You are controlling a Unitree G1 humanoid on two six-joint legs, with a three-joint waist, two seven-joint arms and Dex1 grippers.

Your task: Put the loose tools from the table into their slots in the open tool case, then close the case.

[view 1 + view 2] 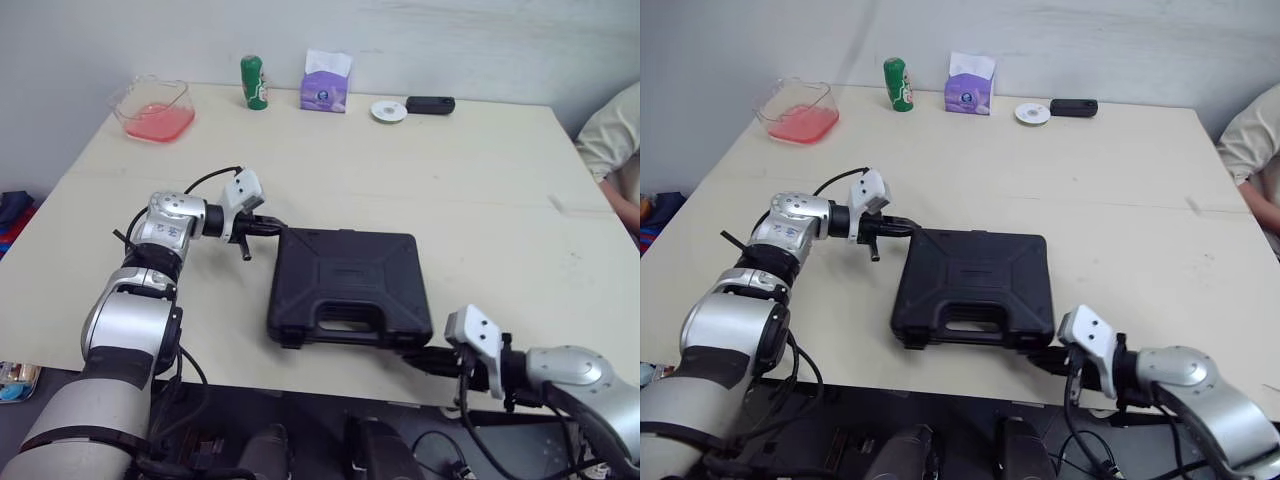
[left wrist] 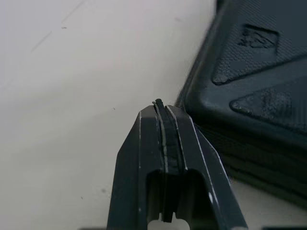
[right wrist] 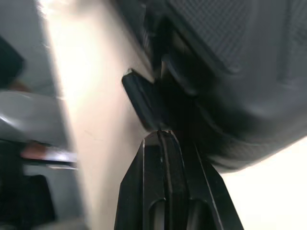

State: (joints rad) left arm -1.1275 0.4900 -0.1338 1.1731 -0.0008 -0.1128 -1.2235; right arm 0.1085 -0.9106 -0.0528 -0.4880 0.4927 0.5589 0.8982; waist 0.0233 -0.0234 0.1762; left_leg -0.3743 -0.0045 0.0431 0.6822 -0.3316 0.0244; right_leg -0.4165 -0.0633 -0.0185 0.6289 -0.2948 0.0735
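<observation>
The black tool case (image 1: pixel 345 285) lies with its lid down on the pale table (image 1: pixel 480 190), handle toward the near edge. My left gripper (image 1: pixel 272 227) is shut with nothing in it, its tip against the case's far left corner; the left wrist view shows the fingers (image 2: pixel 165 139) pressed together beside the case's ribbed side (image 2: pixel 249 110). My right gripper (image 1: pixel 415 358) is shut and empty at the case's near right edge, level with the table's front. In the right wrist view its tip (image 3: pixel 160 136) meets a small black latch (image 3: pixel 141 98) under the case rim.
Along the table's far side stand a clear tub with pink contents (image 1: pixel 155 110), a green can (image 1: pixel 254 82), a purple tissue pack (image 1: pixel 326 85), a white disc (image 1: pixel 388 111) and a black device (image 1: pixel 430 104). A person's sleeve (image 1: pixel 615 135) shows at the right edge.
</observation>
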